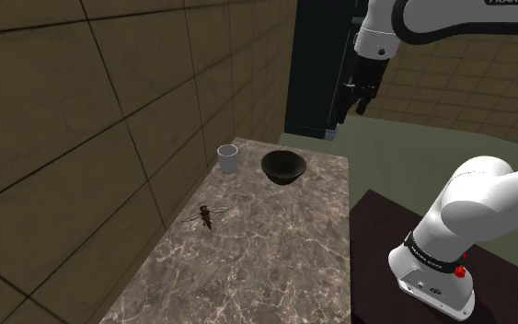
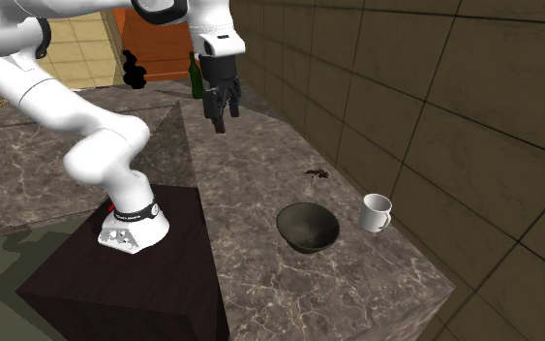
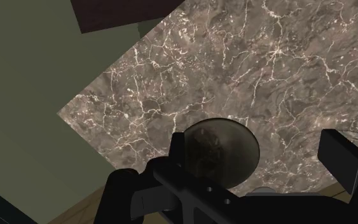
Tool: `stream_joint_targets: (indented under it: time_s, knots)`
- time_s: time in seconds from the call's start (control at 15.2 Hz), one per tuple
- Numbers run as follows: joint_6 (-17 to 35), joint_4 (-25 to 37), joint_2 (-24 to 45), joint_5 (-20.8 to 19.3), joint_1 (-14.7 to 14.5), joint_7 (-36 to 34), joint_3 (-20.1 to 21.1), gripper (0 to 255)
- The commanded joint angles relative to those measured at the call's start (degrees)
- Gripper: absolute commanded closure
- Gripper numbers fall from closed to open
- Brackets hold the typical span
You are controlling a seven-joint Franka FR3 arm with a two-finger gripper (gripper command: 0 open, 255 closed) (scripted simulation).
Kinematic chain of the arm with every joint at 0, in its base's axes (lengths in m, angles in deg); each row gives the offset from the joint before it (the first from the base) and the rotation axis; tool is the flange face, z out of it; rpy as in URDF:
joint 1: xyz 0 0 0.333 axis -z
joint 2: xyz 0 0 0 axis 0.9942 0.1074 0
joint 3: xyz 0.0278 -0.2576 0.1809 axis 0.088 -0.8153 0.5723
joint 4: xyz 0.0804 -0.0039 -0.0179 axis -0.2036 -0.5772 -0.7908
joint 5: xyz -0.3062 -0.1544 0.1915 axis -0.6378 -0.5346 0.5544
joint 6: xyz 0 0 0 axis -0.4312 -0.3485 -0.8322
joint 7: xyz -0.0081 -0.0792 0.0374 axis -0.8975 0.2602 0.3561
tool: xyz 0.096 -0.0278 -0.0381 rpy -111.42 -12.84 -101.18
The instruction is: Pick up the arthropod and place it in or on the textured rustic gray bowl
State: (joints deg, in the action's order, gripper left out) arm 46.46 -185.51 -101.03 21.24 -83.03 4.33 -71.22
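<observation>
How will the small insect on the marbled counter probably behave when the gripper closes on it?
The arthropod looks small and low, with thin splayed legs, so it is probably very light and may slide on the smooth counter if nudged. Its thin legs suggest fragility; gripping the body seems safer. Rolling seems unlikely.

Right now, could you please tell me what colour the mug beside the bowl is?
The mug is white; the second exterior view shows it best.
</observation>
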Motion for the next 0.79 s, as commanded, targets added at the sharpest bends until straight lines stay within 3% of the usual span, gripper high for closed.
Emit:
stream_joint_targets:
  time_s: [0.0, 0.73]
  knots:
    - [0.00, 0.00, 0.00, 0.00, 0.00, 0.00, 0.00, 0]
    - [17.64, -2.93, 13.66, 3.56, -2.36, -12.78, 12.55, 0]
